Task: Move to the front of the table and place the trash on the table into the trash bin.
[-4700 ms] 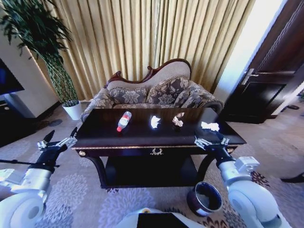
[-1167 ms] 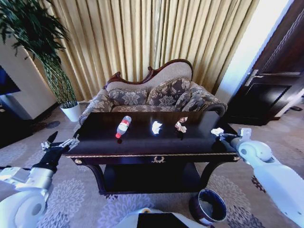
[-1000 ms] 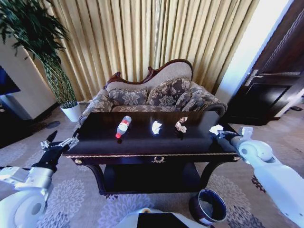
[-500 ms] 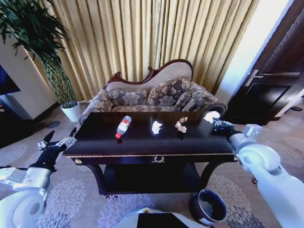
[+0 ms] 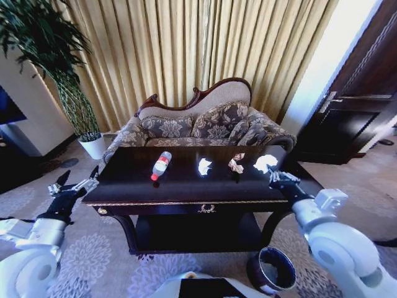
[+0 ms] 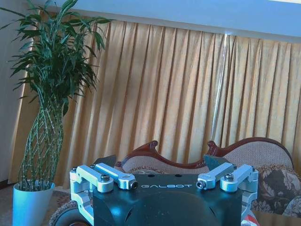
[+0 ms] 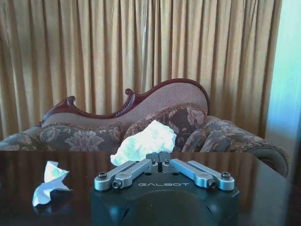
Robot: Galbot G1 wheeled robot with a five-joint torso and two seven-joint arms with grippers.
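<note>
The dark glossy wooden table [image 5: 186, 186] carries a clear red-labelled plastic bottle [image 5: 161, 165], crumpled white paper [image 5: 203, 166] and a crumpled beige wrapper [image 5: 235, 163].

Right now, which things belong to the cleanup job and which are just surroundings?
Job: dark glossy wooden table; clear red-labelled plastic bottle; two crumpled wrappers on it; crumpled white paper in right gripper; round dark bin.
Surroundings: floral sofa; potted plant; curtains.

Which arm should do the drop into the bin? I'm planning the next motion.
The right. The right gripper is shut on crumpled white paper, and the trash bin sits on that side. The left gripper hangs open off the table's left end.
</note>
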